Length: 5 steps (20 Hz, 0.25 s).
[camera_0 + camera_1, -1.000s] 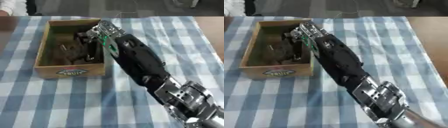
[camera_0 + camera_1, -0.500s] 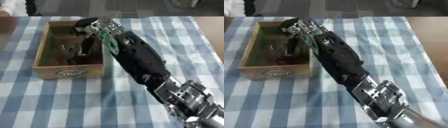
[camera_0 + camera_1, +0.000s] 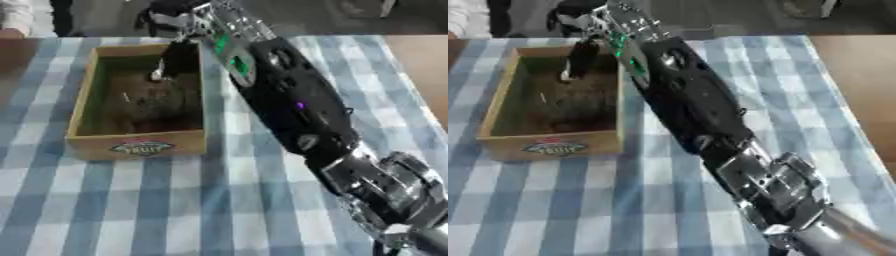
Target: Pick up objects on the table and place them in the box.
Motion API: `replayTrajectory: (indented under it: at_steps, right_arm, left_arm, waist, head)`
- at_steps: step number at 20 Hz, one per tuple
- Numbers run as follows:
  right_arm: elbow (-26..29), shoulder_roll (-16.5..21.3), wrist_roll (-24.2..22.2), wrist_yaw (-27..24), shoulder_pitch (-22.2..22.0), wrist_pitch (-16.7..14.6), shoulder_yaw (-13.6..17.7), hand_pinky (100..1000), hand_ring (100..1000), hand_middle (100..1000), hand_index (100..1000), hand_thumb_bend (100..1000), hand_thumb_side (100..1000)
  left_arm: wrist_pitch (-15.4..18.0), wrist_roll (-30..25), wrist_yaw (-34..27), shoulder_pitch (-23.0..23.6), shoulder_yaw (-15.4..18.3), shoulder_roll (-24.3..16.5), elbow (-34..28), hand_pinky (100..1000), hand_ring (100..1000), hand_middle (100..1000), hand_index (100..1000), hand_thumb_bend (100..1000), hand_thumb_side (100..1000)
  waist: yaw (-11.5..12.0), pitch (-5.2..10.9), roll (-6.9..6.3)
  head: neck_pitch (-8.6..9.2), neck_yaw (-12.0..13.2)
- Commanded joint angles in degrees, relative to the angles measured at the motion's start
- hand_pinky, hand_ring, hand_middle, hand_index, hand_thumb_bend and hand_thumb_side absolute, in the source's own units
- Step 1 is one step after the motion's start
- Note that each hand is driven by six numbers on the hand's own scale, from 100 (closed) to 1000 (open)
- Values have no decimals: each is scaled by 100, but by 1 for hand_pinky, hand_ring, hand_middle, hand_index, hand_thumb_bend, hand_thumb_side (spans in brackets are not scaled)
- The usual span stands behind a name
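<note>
A cardboard box (image 3: 138, 142) with a fruit label stands on the checked tablecloth at the left. Dark, blurred objects (image 3: 149, 107) lie on its bottom. My right arm (image 3: 293, 107) stretches from the lower right corner up to the box's far right corner. My right hand (image 3: 173, 19) hovers above the box's back rim. Below the hand a dark, long shape with a pale tip (image 3: 173, 62) hangs down inside the box near the middle of its back wall. I cannot tell whether that shape is a finger or a held thing. My left hand shows in neither view.
The blue and white checked cloth (image 3: 131, 210) covers the table in front of the box and to its right. A bare brown tabletop (image 3: 859, 80) shows at the right edge. The table's far edge runs just behind the box.
My right hand has risen out of the box and moved toward its far rim. The dark hanging shape went up with it. The box has stayed in place.
</note>
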State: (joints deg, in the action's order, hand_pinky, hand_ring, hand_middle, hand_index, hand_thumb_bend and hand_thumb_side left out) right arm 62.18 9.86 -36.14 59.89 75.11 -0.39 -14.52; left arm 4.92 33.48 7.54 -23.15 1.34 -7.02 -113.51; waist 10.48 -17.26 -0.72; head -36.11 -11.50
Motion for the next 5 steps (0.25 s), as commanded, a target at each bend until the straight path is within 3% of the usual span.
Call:
replayTrajectory:
  at_steps: [1,2,5]
  right_arm:
    - [405,203,1,-203,113,167,1,825,924,738,929,443,365]
    - [441,216,-10,-223,110,198,-6,757,860,671,888,449,375]
    - [754,507,151,-107,-36,399,180,729,828,656,891,454,418]
  left_arm:
    - [1,12,11,-35,21,-50,-108,770,784,773,658,100,657]
    - [1,13,12,-34,23,-50,-108,769,783,772,659,100,657]
    - [-5,56,38,-3,69,-72,-108,769,782,772,659,100,657]
  waist:
    - [2,140,-23]
    - [-2,144,-25]
    - [-143,202,-72]
  head:
    - [17,23]
    - [14,30]
    - [-20,170]
